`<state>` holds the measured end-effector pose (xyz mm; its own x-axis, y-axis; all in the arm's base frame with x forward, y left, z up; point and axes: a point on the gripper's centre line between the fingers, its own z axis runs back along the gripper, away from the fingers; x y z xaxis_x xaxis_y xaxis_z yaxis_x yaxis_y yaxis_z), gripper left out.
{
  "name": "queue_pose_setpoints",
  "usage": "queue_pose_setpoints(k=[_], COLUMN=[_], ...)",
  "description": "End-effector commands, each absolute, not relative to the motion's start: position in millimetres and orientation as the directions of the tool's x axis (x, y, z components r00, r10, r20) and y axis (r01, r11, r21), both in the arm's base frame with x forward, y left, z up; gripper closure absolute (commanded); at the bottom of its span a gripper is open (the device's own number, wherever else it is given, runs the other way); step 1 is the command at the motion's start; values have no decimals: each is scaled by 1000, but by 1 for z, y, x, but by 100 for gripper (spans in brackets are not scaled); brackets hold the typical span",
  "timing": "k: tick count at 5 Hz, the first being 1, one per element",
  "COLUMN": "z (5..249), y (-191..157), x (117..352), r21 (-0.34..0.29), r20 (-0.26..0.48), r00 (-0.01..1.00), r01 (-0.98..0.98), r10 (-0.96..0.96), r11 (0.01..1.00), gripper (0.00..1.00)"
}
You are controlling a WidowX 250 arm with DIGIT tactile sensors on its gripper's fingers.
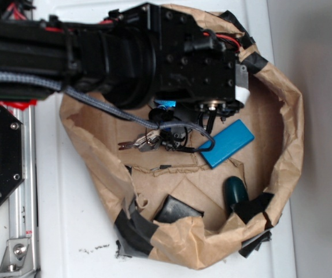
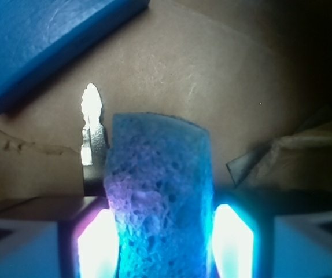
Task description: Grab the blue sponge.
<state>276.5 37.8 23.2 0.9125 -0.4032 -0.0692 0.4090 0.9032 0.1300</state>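
The blue sponge (image 2: 160, 191), light sky-blue and porous, fills the middle of the wrist view and stands between my two lit fingertips. My gripper (image 2: 165, 237) is shut on it, with both pads pressed against its sides. From outside, only a sliver of the sponge (image 1: 165, 104) shows beneath the black arm (image 1: 154, 52), which reaches down into a brown paper bag (image 1: 287, 116). The fingers themselves are hidden there.
A darker, smooth blue block (image 1: 228, 143) lies right of the sponge on the bag floor, also at upper left as the block (image 2: 39, 40). Keys (image 1: 140, 142) lie beside it. A dark teal object (image 1: 235, 191) and a black object (image 1: 174, 208) sit near the bag's front wall.
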Motion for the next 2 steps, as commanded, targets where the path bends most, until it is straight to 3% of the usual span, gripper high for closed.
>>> queue_pose_setpoints(k=[1,2], z=[23,37], y=[31,32], x=[276,276], r21=[128,141], r20=[-62,-28], r00=[919,924], r01=[394,382], r10=[-389,-382], r11=[910,913], gripper=[100,100])
